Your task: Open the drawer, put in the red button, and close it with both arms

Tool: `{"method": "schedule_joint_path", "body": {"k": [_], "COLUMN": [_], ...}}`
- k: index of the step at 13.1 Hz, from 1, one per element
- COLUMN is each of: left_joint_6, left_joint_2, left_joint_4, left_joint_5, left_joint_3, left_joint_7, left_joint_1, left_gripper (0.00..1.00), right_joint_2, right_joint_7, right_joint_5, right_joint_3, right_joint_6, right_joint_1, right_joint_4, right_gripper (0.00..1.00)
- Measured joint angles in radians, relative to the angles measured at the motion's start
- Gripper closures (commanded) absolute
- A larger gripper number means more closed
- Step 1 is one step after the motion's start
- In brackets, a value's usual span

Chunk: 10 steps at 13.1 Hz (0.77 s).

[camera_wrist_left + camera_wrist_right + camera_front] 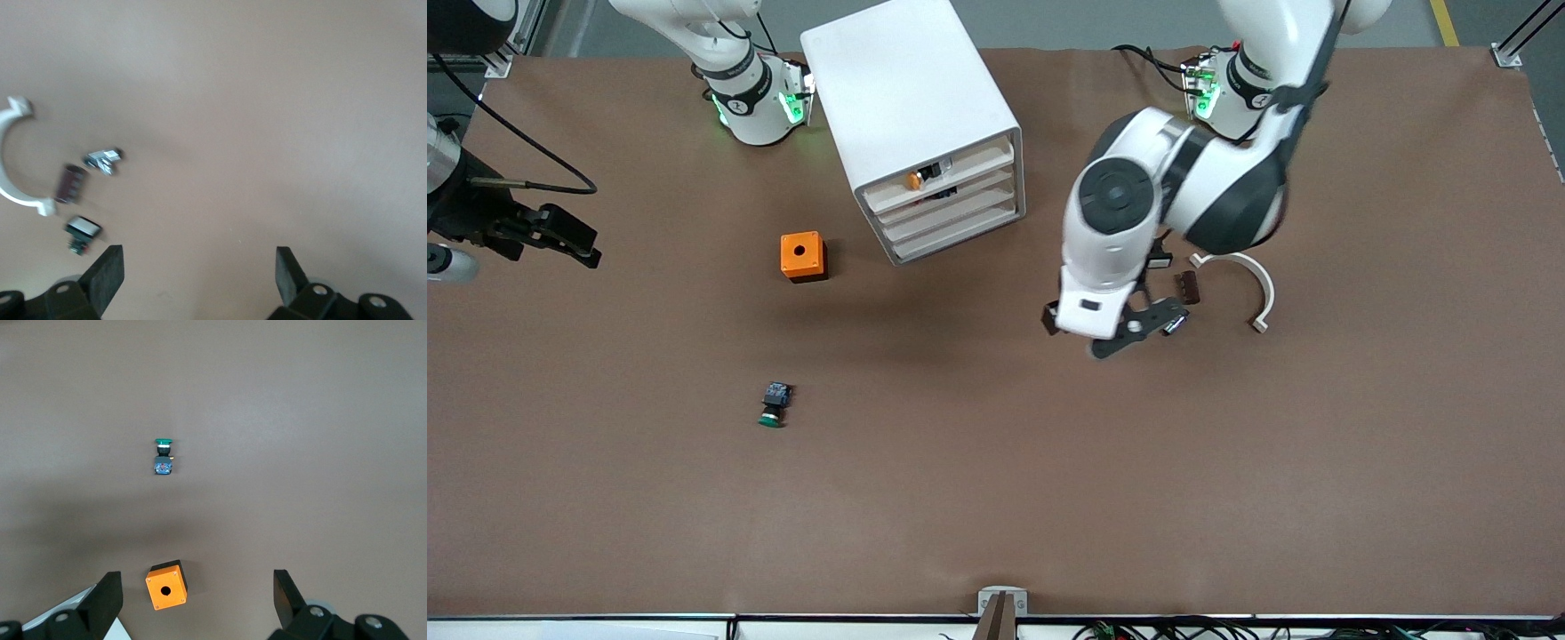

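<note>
Drawer [960, 166] at the top of the white cabinet [903, 84] shows the red button [913, 180], its cap orange-red, at its front edge. Left tool [200, 252] hangs over the worktop [996, 498] beside the small parts [70, 185], fingers wide apart and empty. Right tool [197, 577] hangs above the orange box [166, 585], also spread wide and empty.

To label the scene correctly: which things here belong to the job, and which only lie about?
Job: cabinet, its drawers, left claw open over bare table beside the brown block, right claw open over bare table. No red button shows.
Lying about: green button, orange box, white curved piece, brown block.
</note>
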Motion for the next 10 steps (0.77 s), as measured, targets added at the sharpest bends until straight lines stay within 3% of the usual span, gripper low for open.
{"method": "schedule_joint_path", "body": {"k": [6,10], "left_joint_6": [-0.177,-0.234], "left_joint_2": [-0.263,-0.353], "left_joint_4": [0.0,-0.005], "left_joint_5": [0.013,0.015], "left_joint_3": [0.005,0.003], "left_joint_7": [0.199,0.397], "left_joint_1": [0.182,0.31], "left_gripper": [0.0,0.0], "right_joint_2": [0.0,0.0], "right_joint_7": [0.0,0.0], "right_joint_5": [0.0,0.0], "right_joint_3": [0.0,0.001], "right_joint_6": [0.0,0.0], "right_joint_1": [0.0,0.0], "right_joint_4": [0.001,0.002], "right_gripper": [0.0,0.0]}}
